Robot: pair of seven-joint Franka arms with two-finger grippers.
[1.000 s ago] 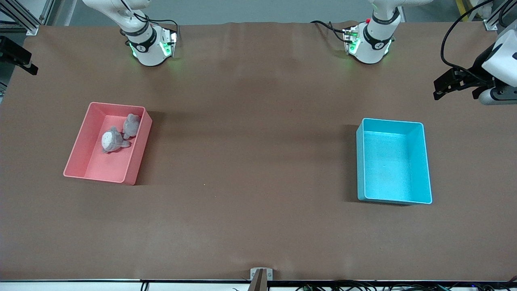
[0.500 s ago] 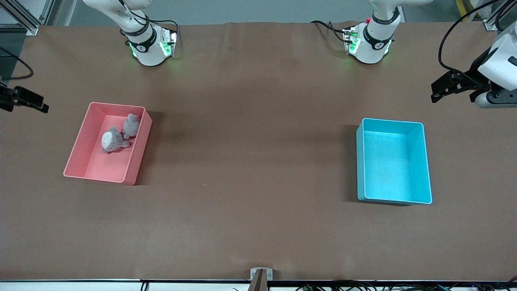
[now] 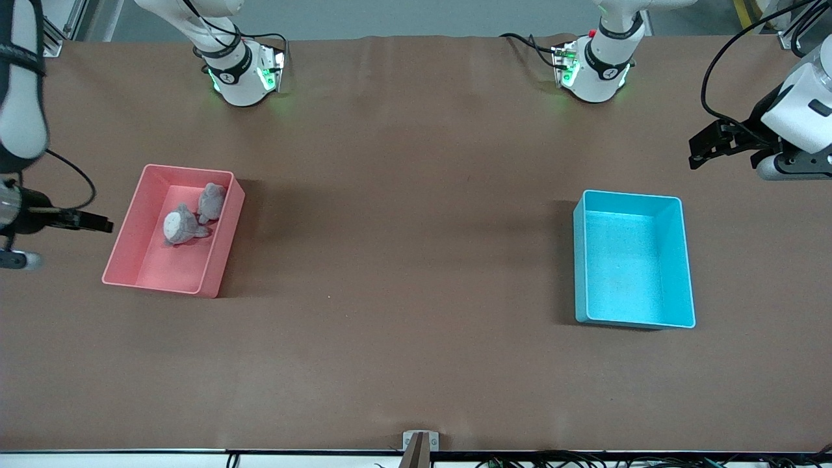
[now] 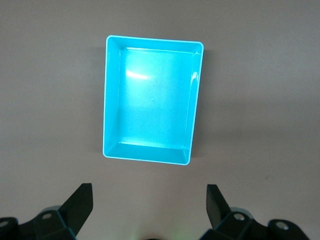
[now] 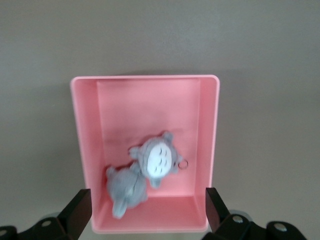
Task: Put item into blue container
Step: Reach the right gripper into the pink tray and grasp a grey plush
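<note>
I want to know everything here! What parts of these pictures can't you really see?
- Right gripper: front view's edge cuts off most of its arm.
- Lower plush toy in the pink bin: face hidden, turned away and beside the other plush toy.
- Blue container: nothing hidden; it looks empty.

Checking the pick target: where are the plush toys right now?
Both grey plush toys lie side by side in the pink bin, toward the right arm's end of the table, in the half of the bin farther from the front camera.
</note>
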